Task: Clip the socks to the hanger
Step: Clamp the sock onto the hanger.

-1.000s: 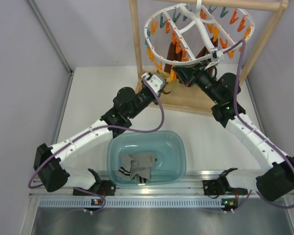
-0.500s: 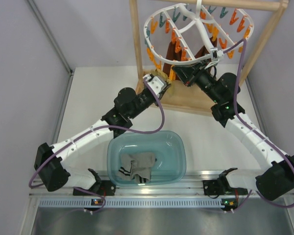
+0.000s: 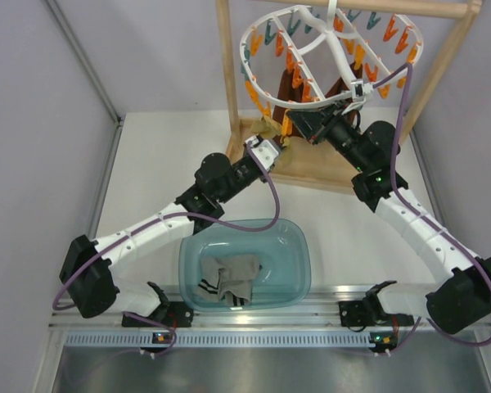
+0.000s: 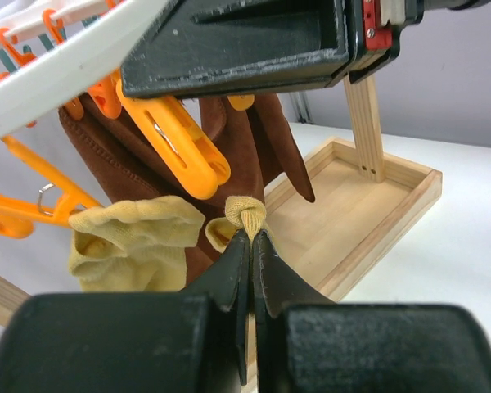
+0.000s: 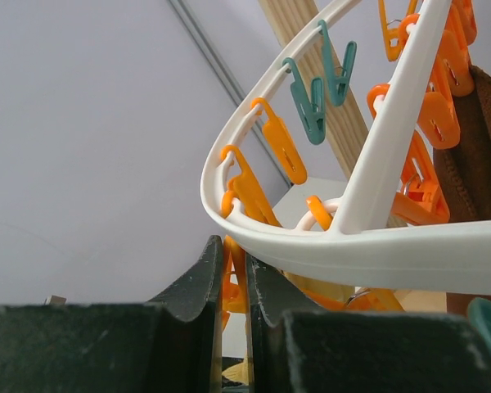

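Note:
My left gripper [image 4: 250,236] is shut on the bunched edge of a mustard-yellow sock [image 4: 247,211] and holds it up just below an orange clip [image 4: 176,143] of the white hanger [image 3: 335,51]. In the top view the left gripper [image 3: 273,144] sits under the hanger's near rim. My right gripper [image 5: 236,260] is shut on the handles of an orange clip [image 5: 244,196] under the white ring [image 5: 327,250]; in the top view the right gripper [image 3: 299,123] is at the ring's near edge. A second yellow sock [image 4: 127,241] hangs to the left. Two grey socks [image 3: 229,280] lie in the basin.
A teal plastic basin [image 3: 301,246] stands between the arm bases. The wooden rack frame [image 3: 224,74] with its base tray [image 4: 368,205] holds the hanger. Dark brown socks [image 4: 254,139] hang from clips behind the yellow sock. Grey walls close in left and right.
My left gripper has moved down a little with the yellow sock, farther below the hanger's near clips. The right gripper has stayed at the ring.

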Available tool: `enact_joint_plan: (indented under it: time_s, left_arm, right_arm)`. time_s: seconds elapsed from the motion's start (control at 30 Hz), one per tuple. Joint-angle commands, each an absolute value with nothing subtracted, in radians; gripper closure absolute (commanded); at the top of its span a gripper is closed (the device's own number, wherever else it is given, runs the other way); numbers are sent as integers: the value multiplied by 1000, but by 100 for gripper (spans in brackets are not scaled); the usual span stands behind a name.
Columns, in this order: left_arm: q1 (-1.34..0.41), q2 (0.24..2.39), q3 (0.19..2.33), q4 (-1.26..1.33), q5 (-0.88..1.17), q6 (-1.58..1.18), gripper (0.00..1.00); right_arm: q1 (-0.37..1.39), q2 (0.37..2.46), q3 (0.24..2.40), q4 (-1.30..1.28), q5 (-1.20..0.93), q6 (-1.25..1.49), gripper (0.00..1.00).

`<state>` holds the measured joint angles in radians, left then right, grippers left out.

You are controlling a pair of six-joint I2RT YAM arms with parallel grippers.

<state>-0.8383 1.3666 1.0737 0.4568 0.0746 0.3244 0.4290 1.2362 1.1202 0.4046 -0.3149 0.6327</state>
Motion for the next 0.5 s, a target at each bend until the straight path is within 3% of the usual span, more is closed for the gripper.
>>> enact_joint_plan:
  time_s: [0.0, 0.47]
  left_arm:
    - [-836, 1359, 1072, 572, 77, 354, 100]
    - [-834, 1358, 1055, 618, 71, 359, 100]
  right_arm:
    - [420, 1246, 1158, 439, -341, 644, 100]
    - [416, 1243, 1147, 439, -356, 658, 100]
